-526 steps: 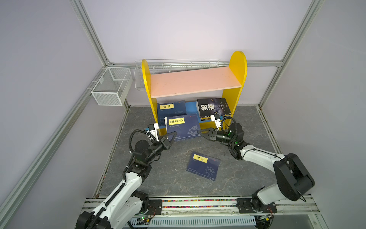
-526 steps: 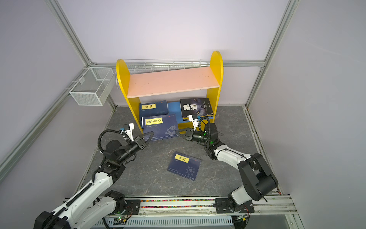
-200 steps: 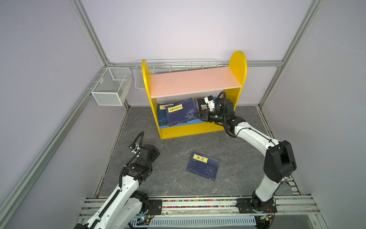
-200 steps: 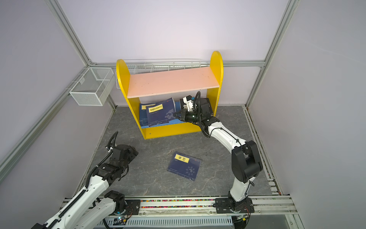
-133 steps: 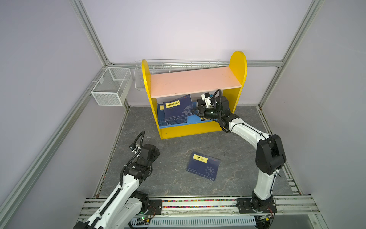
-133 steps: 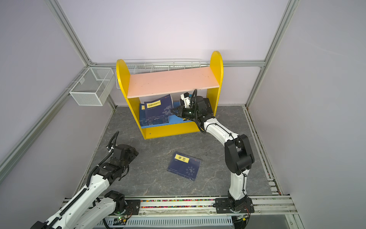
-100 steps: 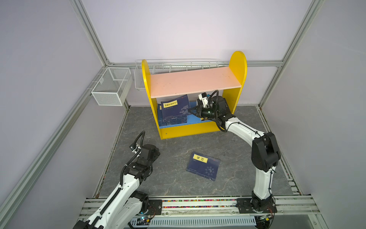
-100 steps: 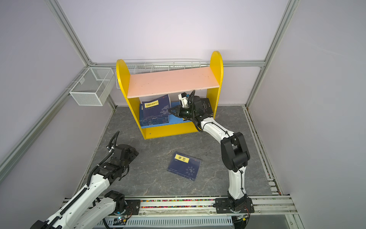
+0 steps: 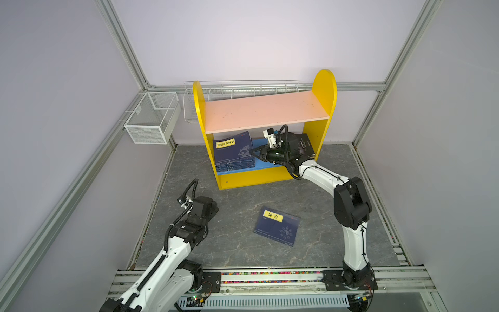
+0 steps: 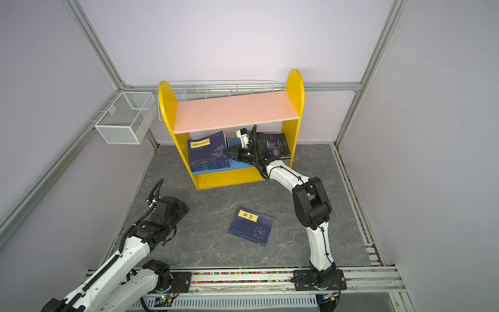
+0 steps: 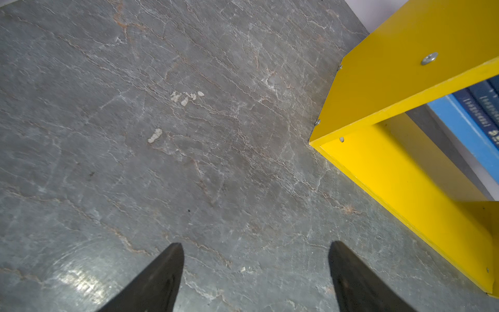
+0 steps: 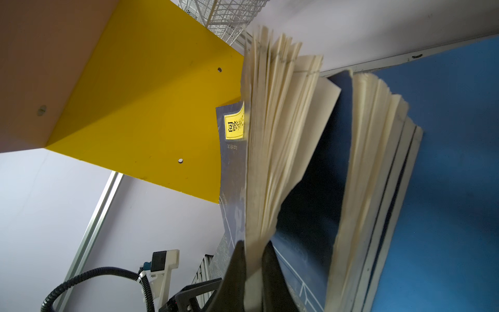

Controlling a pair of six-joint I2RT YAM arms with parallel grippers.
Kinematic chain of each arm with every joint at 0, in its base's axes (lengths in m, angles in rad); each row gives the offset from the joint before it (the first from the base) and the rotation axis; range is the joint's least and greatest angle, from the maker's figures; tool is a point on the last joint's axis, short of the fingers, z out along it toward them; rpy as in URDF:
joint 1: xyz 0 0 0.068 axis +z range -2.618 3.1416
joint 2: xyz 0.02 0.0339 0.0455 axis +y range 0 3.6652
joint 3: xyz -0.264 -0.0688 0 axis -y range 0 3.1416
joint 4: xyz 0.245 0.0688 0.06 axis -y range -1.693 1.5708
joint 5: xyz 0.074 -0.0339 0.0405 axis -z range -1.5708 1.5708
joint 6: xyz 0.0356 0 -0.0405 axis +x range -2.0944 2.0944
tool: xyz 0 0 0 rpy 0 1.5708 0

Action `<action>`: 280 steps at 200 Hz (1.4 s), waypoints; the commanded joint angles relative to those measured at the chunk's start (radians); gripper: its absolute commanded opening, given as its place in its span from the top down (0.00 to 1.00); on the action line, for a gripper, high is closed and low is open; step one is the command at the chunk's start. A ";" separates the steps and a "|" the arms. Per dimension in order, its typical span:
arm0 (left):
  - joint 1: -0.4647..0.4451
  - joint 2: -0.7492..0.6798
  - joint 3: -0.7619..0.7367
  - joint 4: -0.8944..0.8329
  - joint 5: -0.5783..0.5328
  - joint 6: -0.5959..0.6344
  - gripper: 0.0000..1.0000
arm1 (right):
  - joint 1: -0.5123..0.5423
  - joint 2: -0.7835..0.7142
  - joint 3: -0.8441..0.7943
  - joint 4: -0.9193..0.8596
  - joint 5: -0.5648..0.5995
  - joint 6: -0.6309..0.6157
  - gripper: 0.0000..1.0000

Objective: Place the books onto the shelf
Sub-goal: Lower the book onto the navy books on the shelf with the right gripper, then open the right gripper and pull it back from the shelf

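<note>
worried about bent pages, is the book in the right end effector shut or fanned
Fanned open: cream pages of the navy book splay apart beyond the right end effector pinching them.

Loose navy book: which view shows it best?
Both top views: the loose navy book lies flat on the grey surface, label up, unobstructed. Left wrist shows surface and a shelf corner; right wrist faces into the shelf, missing it.
</note>
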 commanded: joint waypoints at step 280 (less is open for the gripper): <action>-0.025 0.100 0.036 0.227 0.232 0.272 0.19 | 0.058 -0.498 -0.298 -0.617 0.424 -0.521 0.29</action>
